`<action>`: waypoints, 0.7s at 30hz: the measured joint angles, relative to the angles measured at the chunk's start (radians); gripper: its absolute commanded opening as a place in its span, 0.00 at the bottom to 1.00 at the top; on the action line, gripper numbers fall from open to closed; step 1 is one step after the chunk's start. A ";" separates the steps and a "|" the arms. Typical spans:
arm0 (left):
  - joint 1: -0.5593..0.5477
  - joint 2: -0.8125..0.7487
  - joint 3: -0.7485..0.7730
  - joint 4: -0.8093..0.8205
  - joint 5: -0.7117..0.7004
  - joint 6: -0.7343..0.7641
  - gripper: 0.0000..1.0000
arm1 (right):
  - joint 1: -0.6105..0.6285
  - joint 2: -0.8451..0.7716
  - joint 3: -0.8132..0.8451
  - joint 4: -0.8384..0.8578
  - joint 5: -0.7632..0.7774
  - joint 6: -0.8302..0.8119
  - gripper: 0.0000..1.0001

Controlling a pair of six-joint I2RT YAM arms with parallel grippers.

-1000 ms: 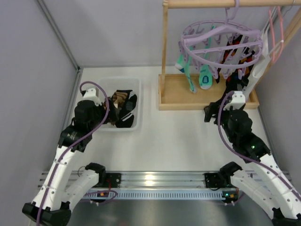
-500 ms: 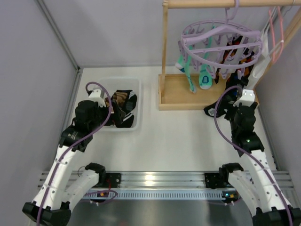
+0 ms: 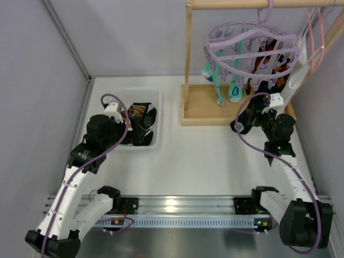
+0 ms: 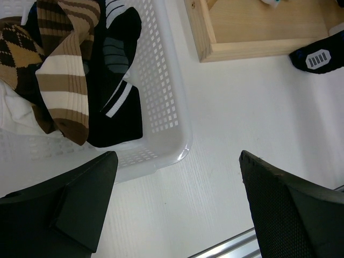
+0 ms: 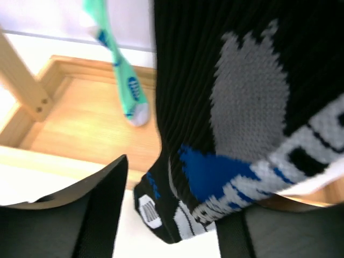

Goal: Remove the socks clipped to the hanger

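left gripper (image 4: pixel 177 215) is spread wide open with nothing in it, hanging over bare table (image 4: pixel 242 134) just off the corner of the white basket (image 4: pixel 180 115) in the left wrist view; the basket already has a brown-tan striped sock (image 4: pixel 64 80), a black sock with white stripes (image 4: pixel 121 80) and a bit of brown argyle (image 4: pixel 13 48) piled in it

the hanger (image 3: pixel 252 52) sits upper right of the top view, hooked on the wooden rack's (image 3: pixel 188 54) bar, with two teal socks (image 3: pixel 217 88) dangling over the rack's tray; there are also dark socks clipped toward its right side, hard to make out; a pink wire hanger (image 3: pixel 317 43) is off in the far upper right corner

right gripper (image 5: pixel 172 199) is up against the rack's right end; in its wrist view a black sock with grey and blue patches (image 5: pixel 242 97) hangs down between the fingers (image 5: pixel 80 215), filling most of the frame; its toe reaches down to the tray's front edge; the fingers stand apart on either side, but whether they're actually pinching it, can't tell; one teal sock shows blurry in the upper left there
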 measured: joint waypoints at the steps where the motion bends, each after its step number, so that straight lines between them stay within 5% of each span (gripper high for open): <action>1: 0.000 0.000 0.000 0.000 0.000 0.000 0.99 | 0.000 -0.006 -0.025 0.034 -0.024 0.006 0.51; 4: -0.001 0.000 0.000 0.000 0.000 0.000 0.99 | 0.000 -0.038 -0.110 0.113 -0.080 0.022 0.28; 10: -0.002 0.000 0.000 0.002 0.001 -0.001 0.99 | 0.008 -0.071 -0.221 0.249 -0.173 0.093 0.19; 14: -0.002 0.001 0.000 0.002 0.007 -0.014 0.98 | 0.078 -0.083 -0.253 0.284 -0.151 0.115 0.01; 21: -0.010 0.066 0.123 -0.006 0.012 -0.074 0.99 | 0.341 -0.154 -0.261 0.292 0.036 0.139 0.00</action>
